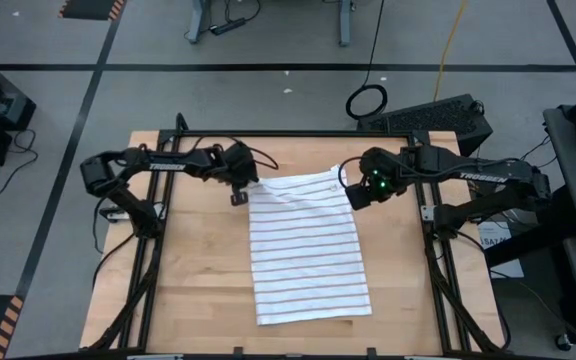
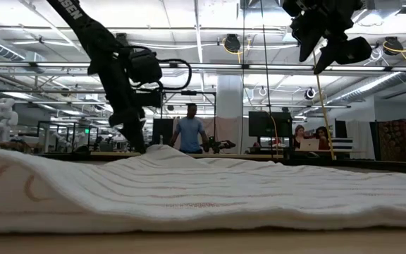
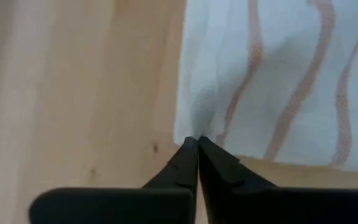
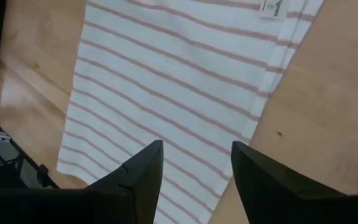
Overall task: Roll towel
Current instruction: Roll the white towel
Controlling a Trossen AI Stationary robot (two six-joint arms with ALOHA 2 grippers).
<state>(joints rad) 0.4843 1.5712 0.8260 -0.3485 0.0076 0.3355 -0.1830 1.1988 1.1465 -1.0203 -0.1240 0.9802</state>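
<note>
The towel (image 1: 308, 245), white with thin reddish stripes, lies spread flat on the wooden table (image 1: 198, 290), its length running from the far edge to the near edge. Its small white tag (image 4: 272, 9) sits at one edge. My left gripper (image 3: 197, 142) is down at the towel's far left corner and shut on it; it is also in the high view (image 1: 240, 192). My right gripper (image 4: 196, 168) hangs open well above the table over the towel's far right part (image 1: 353, 195), and nothing is between its fingers. My left gripper pinches the towel's far left corner (image 3: 190, 132) between the very tips of its two fingers. The fingers slant steeply down from the table's left side. The cloth puckers toward the tips (image 3: 201, 102); the rest of the towel lies on the table.
Black frame rails (image 1: 268, 133) border the table's far edge and sides. Bare wood lies left and right of the towel. A dark box (image 1: 438, 115) and a cable loop (image 1: 366, 100) lie on the floor beyond the far edge. People (image 2: 189, 132) stand in the room behind.
</note>
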